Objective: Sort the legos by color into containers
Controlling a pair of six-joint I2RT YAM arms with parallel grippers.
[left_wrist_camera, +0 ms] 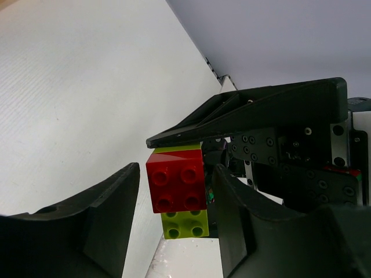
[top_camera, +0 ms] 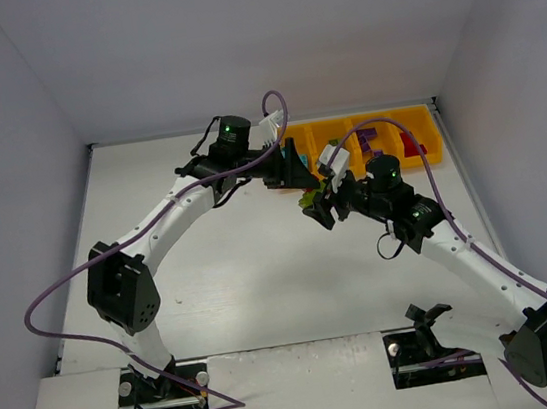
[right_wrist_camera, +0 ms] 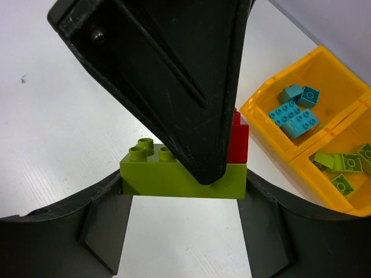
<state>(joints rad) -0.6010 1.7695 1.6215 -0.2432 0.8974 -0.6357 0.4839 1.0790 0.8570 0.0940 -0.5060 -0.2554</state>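
Right jaws pinch the lime brick [right_wrist_camera: 145,176]; left jaws, spread apart, should squeeze the red brick [left_wrist_camera: 177,179] evenly (then pull).

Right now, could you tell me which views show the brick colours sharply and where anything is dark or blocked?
Top external: soft, even light, but the lime green brick is tiny. Left wrist: the red brick is sharp; the black fingers lose detail. Right wrist: crisp, though a black finger covers most of the red brick.
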